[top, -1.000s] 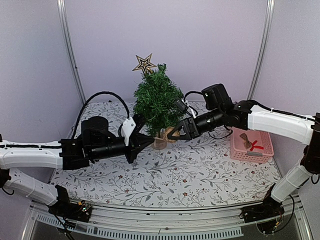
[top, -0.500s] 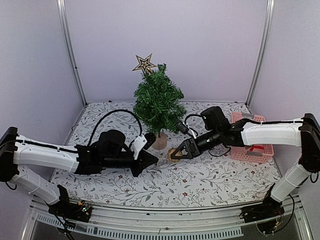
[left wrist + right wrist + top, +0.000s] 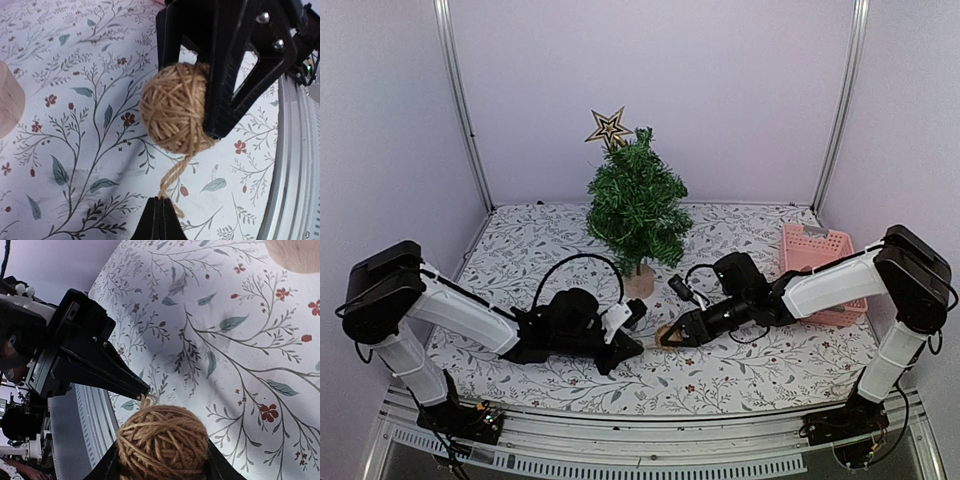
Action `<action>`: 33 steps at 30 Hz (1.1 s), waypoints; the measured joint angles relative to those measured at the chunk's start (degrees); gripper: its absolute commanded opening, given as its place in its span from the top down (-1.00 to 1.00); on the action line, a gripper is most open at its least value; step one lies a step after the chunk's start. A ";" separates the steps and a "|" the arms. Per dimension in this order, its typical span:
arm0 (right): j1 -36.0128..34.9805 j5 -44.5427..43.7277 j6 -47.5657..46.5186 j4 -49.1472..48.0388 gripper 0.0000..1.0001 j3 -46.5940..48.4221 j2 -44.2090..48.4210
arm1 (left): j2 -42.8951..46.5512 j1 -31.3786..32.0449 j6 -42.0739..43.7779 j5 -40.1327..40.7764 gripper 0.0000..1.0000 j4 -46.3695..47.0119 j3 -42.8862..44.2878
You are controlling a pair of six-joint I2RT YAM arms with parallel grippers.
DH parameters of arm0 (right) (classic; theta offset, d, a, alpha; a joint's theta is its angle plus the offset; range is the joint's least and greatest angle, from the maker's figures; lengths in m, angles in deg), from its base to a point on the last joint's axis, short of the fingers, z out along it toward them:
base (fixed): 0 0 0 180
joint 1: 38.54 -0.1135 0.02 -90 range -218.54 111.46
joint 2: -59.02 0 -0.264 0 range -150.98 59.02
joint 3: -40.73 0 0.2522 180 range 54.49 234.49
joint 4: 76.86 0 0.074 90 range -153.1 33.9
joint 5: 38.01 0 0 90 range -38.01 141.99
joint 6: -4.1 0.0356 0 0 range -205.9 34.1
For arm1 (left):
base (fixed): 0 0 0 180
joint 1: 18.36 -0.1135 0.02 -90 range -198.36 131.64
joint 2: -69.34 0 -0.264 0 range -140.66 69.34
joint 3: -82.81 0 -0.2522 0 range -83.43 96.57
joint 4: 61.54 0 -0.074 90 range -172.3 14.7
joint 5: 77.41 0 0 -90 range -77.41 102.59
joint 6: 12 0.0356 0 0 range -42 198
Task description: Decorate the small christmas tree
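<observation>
The small christmas tree (image 3: 638, 205) stands at the back centre on a round wooden base (image 3: 640, 283), with a gold star (image 3: 609, 127) at its top. Both arms are held low over the table in front of it. My right gripper (image 3: 667, 337) is shut on a brown twine ball (image 3: 162, 445), one finger on each side of it. From the ball (image 3: 172, 115) a short twine loop (image 3: 176, 172) runs down to my left gripper (image 3: 161, 201), which is shut on the loop's end. In the right wrist view the left gripper (image 3: 142, 390) pinches the loop just above the ball.
A pink basket (image 3: 820, 262) sits at the right of the flower-patterned table (image 3: 760, 370). The table's metal front rail (image 3: 650, 425) runs close below both grippers. The tree's base (image 3: 295, 252) shows at the top right of the right wrist view.
Both arms have dropped from beside the tree's trunk to just above the table in front of it and moved nearer the front edge, taking the twine ball along.
</observation>
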State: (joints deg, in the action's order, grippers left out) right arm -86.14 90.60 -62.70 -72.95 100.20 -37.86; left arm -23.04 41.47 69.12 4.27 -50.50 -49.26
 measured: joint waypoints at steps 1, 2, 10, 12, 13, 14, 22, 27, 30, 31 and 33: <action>-0.02 -0.52 0.07 -0.87 0.38 -0.46 -1.05 | -1.75 0.00 -0.26 -0.42 1.00 0.24 0.24; -0.02 -0.96 0.13 -1.49 0.31 -0.90 -2.01 | -3.43 0.00 -0.48 -0.90 1.00 0.66 0.44; -0.02 -4.42 -0.24 -2.86 -0.26 -3.85 -2.56 | -7.04 0.00 -2.80 -3.58 1.00 3.06 1.05; -0.02 -5.25 -0.46 -2.69 -0.58 -5.03 -1.38 | -6.88 0.00 -3.19 -4.37 1.00 3.23 1.36; -0.02 -5.77 -0.72 -2.56 -0.62 -5.84 -0.31 | -6.84 0.00 -3.23 -4.63 1.00 3.21 1.53; -0.04 -6.29 -1.20 -2.43 -0.62 -6.64 1.01 | -6.73 0.00 -3.26 -4.79 1.00 3.19 1.66; -0.33 -6.93 -5.16 -2.47 -0.10 -8.33 9.09 | -5.99 0.00 -1.86 -5.18 1.00 2.58 2.47; -2.56 -5.31 -8.94 -2.69 0.15 -7.26 9.29 | -4.70 0.04 0.83 -4.90 1.00 1.20 2.60; -3.69 -3.98 -10.34 -3.37 0.15 -6.62 9.29 | -3.56 0.15 2.45 -4.55 1.00 0.57 2.73; -3.85 -3.56 -10.69 -3.61 0.14 -6.54 9.22 | -3.06 0.15 2.99 -4.50 1.00 0.52 2.75; -4.13 -2.93 -11.23 -3.87 0.13 -6.12 8.55 | -2.21 0.20 3.78 -4.35 1.00 0.50 2.78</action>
State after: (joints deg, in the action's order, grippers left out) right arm -90.27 87.67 -73.94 -76.82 94.08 -29.31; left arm -25.25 41.67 72.90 -0.08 -50.00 -46.48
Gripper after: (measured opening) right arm 0.427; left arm 0.006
